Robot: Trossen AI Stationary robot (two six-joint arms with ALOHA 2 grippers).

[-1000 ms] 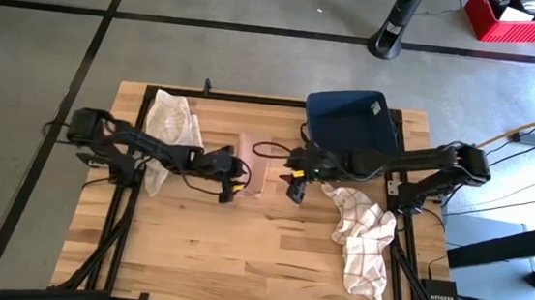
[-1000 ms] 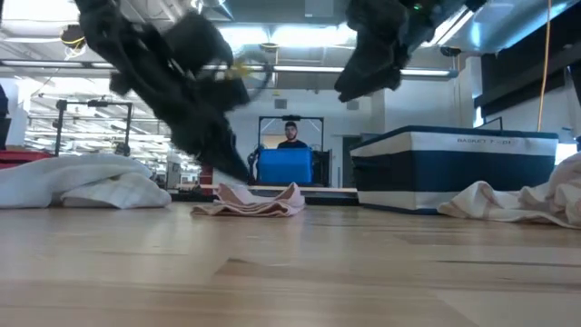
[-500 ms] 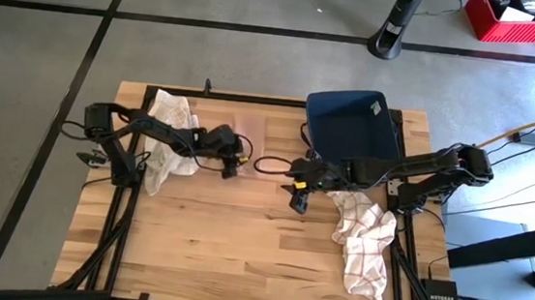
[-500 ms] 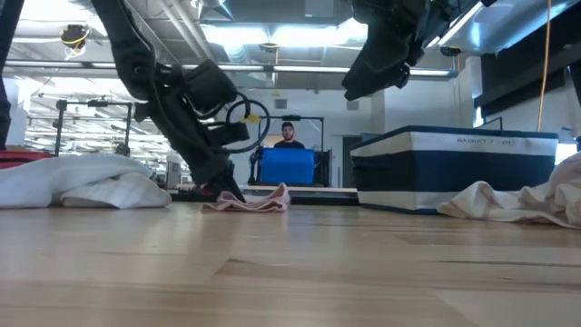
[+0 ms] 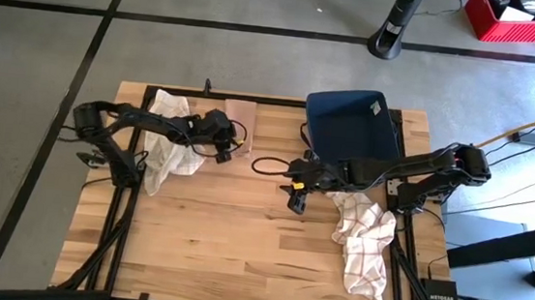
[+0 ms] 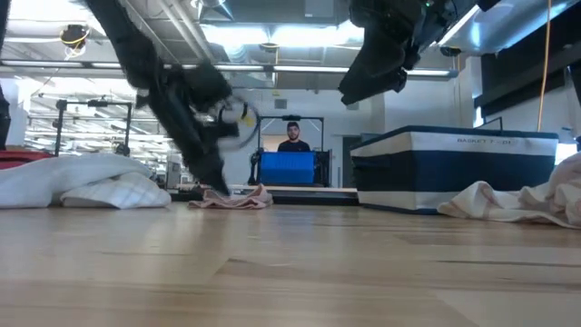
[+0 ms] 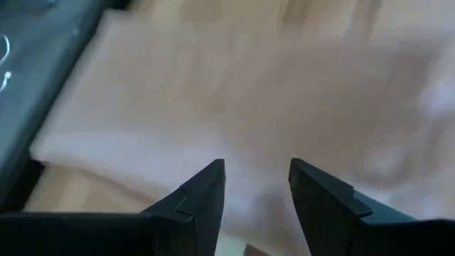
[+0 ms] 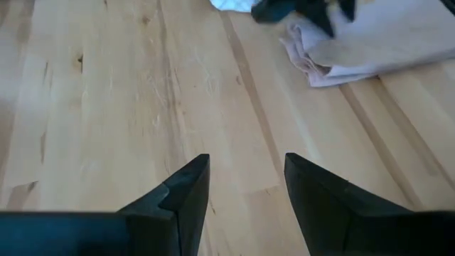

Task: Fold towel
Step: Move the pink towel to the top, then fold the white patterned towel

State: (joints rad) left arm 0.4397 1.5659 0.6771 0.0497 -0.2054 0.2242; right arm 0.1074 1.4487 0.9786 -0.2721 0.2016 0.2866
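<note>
The folded pink towel point(image 5: 242, 110) lies flat at the far edge of the desk point(image 5: 240, 245), between a white cloth point(image 5: 172, 127) and a blue bin point(image 5: 352, 123). The left pincer point(image 5: 224, 149) sits low at the towel's near edge, its fingers point(image 7: 202, 206) narrowly parted over the fabric, gripping nothing. The right pincer point(image 5: 294, 199) hangs above bare wood mid-desk, fingers point(image 8: 313, 203) apart and empty, near a checked cloth point(image 5: 361, 241).

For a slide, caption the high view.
Left gripper at the folded pink towel by the table's far edge; right gripper hovers mid-table beside the blue basket.
</note>
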